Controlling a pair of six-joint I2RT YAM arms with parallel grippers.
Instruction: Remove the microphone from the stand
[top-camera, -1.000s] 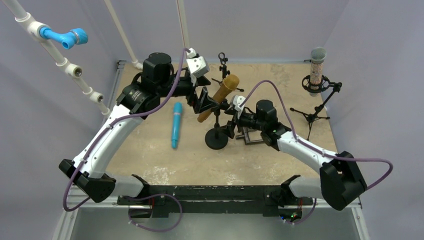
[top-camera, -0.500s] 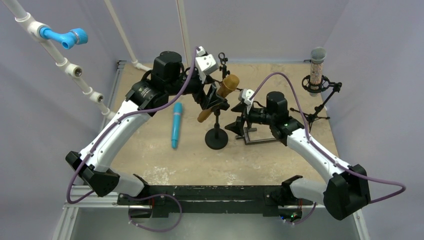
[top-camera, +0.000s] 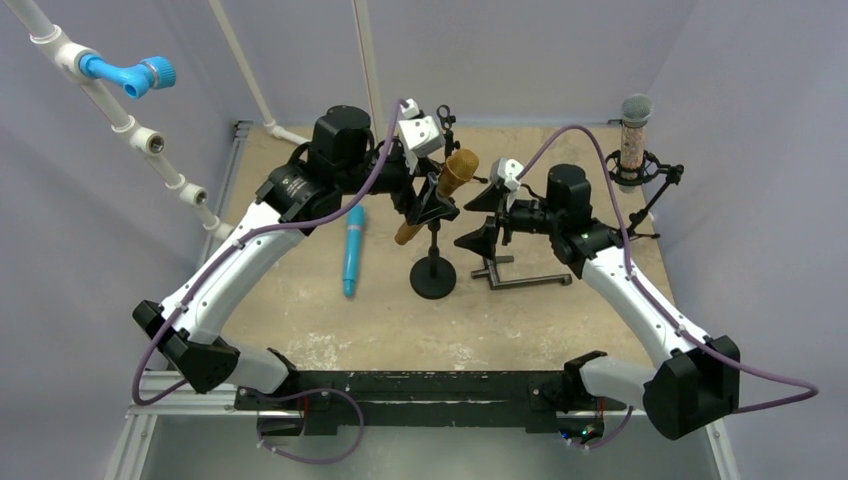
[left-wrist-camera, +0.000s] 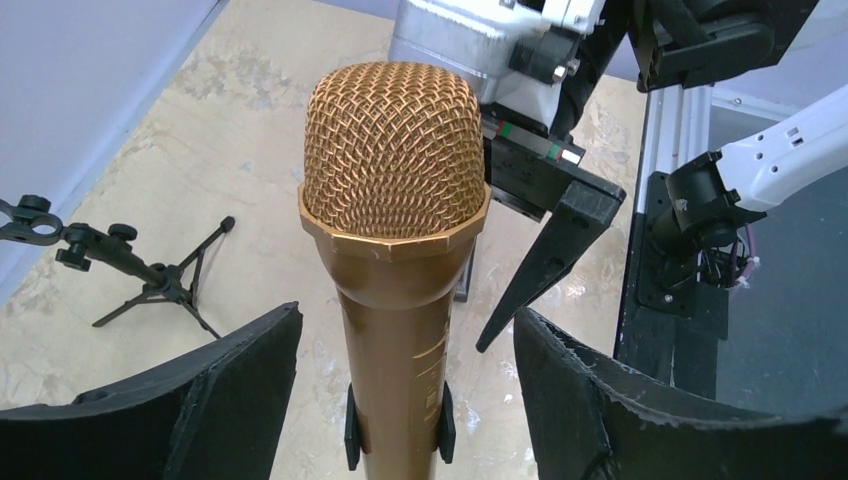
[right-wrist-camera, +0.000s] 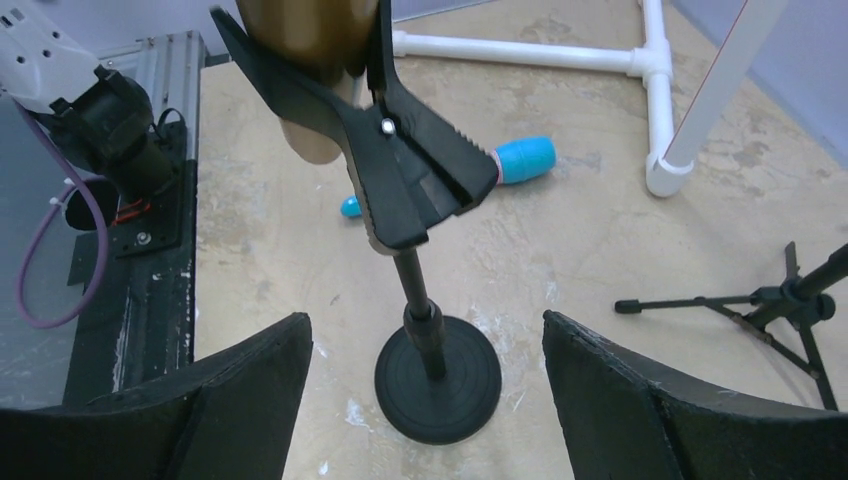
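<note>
We saw gold microphone clipped in stand, centre of top view. Left claw open, straddling its body, pads not touching. Right claw wide open, empty, facing stand. Grasp step, we judged. Next: close left claw, pull microphone from clip.

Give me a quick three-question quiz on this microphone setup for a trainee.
1. True or false: the gold microphone is out of the stand's clip.
2. Which has the gold microphone between its fingers? A: left tool. B: right tool.
3. What colour is the microphone lying flat on the table?
Key: 1 false; 2 A; 3 blue.
</note>
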